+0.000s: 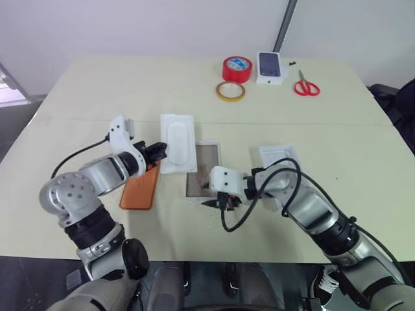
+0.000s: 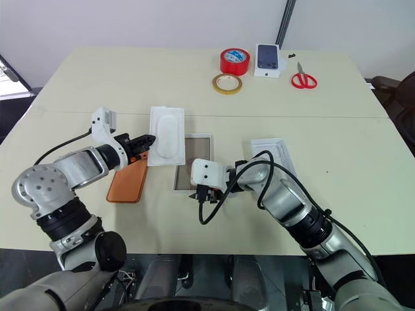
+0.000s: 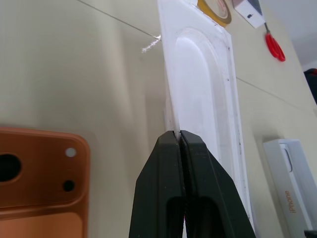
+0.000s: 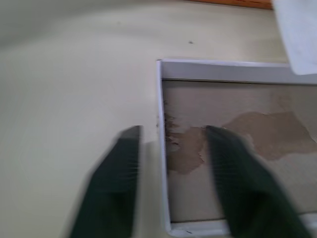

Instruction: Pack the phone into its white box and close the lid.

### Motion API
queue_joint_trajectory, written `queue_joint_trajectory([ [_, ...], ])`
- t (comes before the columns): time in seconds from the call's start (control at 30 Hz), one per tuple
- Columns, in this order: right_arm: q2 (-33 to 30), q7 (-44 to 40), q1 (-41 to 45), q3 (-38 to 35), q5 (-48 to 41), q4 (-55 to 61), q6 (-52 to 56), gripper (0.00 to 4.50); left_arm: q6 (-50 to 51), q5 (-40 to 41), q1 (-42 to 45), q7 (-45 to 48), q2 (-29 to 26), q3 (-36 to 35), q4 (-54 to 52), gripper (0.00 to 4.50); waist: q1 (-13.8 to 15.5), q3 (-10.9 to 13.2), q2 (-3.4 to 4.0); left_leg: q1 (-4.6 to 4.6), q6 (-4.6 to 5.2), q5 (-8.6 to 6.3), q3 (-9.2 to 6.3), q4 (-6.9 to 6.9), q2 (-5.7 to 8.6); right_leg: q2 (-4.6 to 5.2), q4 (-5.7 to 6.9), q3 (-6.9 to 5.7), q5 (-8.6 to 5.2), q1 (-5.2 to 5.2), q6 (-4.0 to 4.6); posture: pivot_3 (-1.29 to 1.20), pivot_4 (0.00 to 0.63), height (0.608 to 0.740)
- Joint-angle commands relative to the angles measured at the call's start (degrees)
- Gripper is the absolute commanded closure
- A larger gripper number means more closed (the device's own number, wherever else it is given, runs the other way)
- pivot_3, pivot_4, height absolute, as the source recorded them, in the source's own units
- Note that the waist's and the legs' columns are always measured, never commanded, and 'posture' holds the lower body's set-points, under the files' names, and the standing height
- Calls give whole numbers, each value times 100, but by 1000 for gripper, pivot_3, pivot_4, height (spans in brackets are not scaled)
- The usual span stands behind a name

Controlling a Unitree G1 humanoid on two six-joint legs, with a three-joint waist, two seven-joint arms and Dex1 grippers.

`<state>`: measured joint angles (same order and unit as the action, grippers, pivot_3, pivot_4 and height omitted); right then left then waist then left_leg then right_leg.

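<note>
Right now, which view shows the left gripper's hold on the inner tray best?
The left wrist view: the left gripper is shut on the inner tray's rim. Both eye views show this from afar.

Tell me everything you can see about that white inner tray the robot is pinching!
The plain white inner tray is a shallow rectangle with a raised rim and a rounded phone-shaped dent inside, facing up. The left gripper is shut on its edge. Its near end overlaps the open white box tray; the flat orange phone lies beside it on the pale table.
</note>
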<state>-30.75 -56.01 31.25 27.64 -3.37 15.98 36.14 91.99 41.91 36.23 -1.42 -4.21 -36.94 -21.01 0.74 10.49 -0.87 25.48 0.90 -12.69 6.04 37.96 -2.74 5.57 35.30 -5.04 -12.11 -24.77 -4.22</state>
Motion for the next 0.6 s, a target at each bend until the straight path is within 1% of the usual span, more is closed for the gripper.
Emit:
queue_joint_trajectory([
  [0.03, -115, 74, 18, -710, -358, 440, 301, 588, 51, 169, -34, -71, 93, 165, -308, 4500, 0, -1, -1, 0, 0, 0, -1, 0, 0, 0, 0, 0, 0, 1, 0, 0, 150, 736],
  [0.1, -346, -18, -80, -1109, -584, 567, 397, 588, 51, 201, -97, -147, 195, 266, -352, 4500, 9, -1, -2, 0, 0, 0, 0, 0, 0, 0, 0, 0, 0, 0, 0, 0, 150, 736],
  [0.17, -505, -22, -137, -1334, -709, 597, 434, 588, 51, 246, -184, -214, 236, 401, -405, 4500, -1, -1, -3, 0, 0, -1, -2, 0, 0, 0, -2, 0, -1, 2, 1, 0, 150, 736],
  [0.27, -692, 73, -132, -1660, -757, 353, 419, 588, 51, 319, -357, -423, 380, 662, -447, 4500, -8, 0, -2, -1, 0, -1, -1, -1, 0, -1, -2, 0, -1, 0, 2, 0, 150, 736],
  [0.43, -807, 212, -106, -1717, -612, -101, 105, 588, 51, 435, -527, -752, 728, 929, -535, 4500, -4, 0, -3, -1, 1, -1, 0, -1, 1, 0, -3, 0, -1, 0, 2, 0, 150, 736],
  [0.6, -783, 308, -51, -1662, -537, -355, -103, 588, 51, 569, -608, -1016, 792, 936, -535, 4500, -3, 0, -4, -1, 2, -1, 0, 0, 2, 0, -3, 1, -1, 0, 2, 0, 150, 736],
])
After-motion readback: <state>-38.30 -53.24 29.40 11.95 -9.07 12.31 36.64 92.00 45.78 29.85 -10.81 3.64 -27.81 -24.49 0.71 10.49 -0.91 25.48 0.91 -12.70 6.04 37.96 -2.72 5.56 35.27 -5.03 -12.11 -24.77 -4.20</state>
